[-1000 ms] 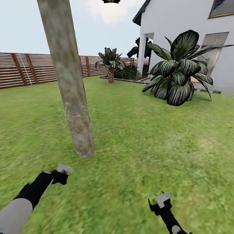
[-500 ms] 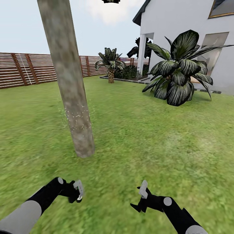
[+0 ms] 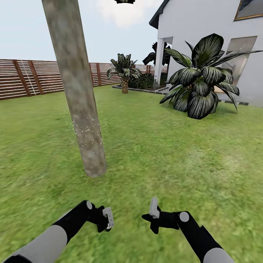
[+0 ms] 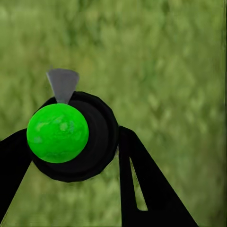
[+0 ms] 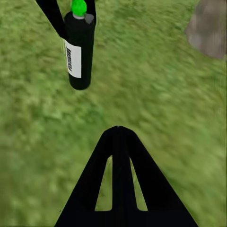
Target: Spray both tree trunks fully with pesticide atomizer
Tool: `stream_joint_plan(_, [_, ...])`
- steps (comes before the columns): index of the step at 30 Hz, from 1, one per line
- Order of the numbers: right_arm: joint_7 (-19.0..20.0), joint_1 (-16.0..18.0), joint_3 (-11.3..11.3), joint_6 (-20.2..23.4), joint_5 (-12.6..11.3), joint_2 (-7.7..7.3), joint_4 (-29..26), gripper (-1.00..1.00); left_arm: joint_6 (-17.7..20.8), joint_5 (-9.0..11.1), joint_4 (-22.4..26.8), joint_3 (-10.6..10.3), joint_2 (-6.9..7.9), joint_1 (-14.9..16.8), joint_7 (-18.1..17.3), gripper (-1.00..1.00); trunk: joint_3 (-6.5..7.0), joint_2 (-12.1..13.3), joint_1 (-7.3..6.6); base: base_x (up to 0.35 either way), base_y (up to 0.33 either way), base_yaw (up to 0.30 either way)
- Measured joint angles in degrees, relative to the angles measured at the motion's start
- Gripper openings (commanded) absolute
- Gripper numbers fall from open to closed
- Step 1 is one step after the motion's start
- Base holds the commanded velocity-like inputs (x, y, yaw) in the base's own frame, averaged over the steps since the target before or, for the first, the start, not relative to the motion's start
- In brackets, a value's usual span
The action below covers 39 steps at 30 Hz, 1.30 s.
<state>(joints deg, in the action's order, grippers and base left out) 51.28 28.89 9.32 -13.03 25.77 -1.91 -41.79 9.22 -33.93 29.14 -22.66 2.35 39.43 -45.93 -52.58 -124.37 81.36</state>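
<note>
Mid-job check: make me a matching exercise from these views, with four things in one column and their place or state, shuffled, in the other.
Things:
1. pesticide atomizer
2. right pincer
3. tree trunk
4. fence

Place or state:
A. stands on the lawn ahead of the left arm, with pale specks low down
B. shut, holding nothing
C. gripped in the left pincer, green top up
D. reddish-brown slats along the far edge of the grass

Pairs: 1-C, 2-B, 3-A, 4-D
</note>
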Motion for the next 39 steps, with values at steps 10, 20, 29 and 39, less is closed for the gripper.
stream_joint_plan(10, [0.8, 0.0, 0.0, -0.1, 0.0, 1.39, -0.3, -1.0, 0.0, 0.2, 0.2, -0.2, -3.86, 0.1, 0.3, -1.0, 0.0, 0.0, 0.0, 0.0, 0.0, 0.0])
stream_joint_plan(20, [0.8, 0.0, 0.0, -0.1, 0.0, 1.56, -1.1, -1.0, -0.9, 0.3, 0.2, -0.3, -6.31, 0.0, 0.1, -1.0, 0.0, 0.0, 0.0, 0.0, 0.0, 0.0])
stream_joint_plan(29, [0.8, 0.0, 0.0, -0.1, 0.0, 1.57, -1.2, -1.0, -3.4, 0.3, 0.2, -0.3, -7.05, 0.0, -0.1, -1.0, 0.0, 0.0, 0.0, 0.0, 0.0, 0.0])
stream_joint_plan(39, [0.8, 0.0, 0.0, -0.1, 0.1, 1.55, -1.2, -1.0, -3.8, 0.2, 0.2, -1.4, -8.13, 0.0, -2.4, -1.0, 0.0, 0.0, 0.0, 0.0, 0.0, 0.0])
